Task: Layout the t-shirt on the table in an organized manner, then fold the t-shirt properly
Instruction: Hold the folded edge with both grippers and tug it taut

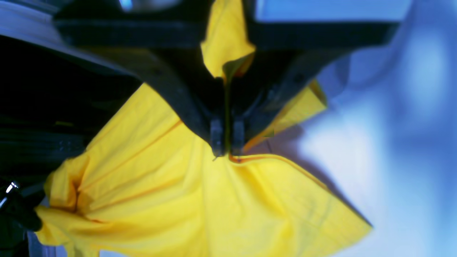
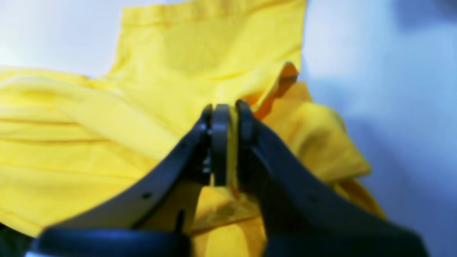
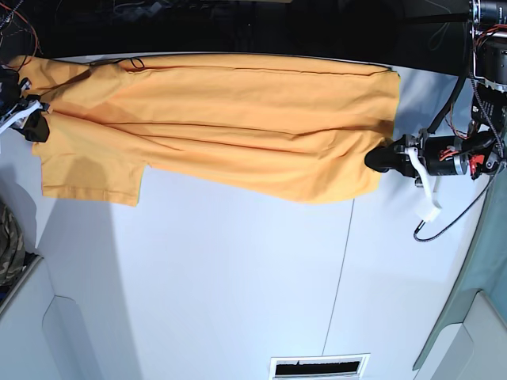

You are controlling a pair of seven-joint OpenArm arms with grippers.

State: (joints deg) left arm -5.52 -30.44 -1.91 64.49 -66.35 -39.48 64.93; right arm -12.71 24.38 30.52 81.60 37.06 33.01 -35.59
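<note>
Left wrist: my left pincer [image 1: 227, 142] clamped on the t-shirt [image 1: 171, 200] hem.

Right wrist: my right pincer [image 2: 228, 142] has cloth between barely parted jaws; I cannot tell whether it grips.

Base: t-shirt stretched along the worktop [image 3: 238, 277] far edge, long axis side to side. Layout step, I judge; next, release and re-grip the cloth.

Beyond the far edge lies darkness with loose cables [image 3: 135, 6]; a vent grille [image 3: 318, 366] sits near; teal panel [image 3: 487, 261] stands right.
</note>
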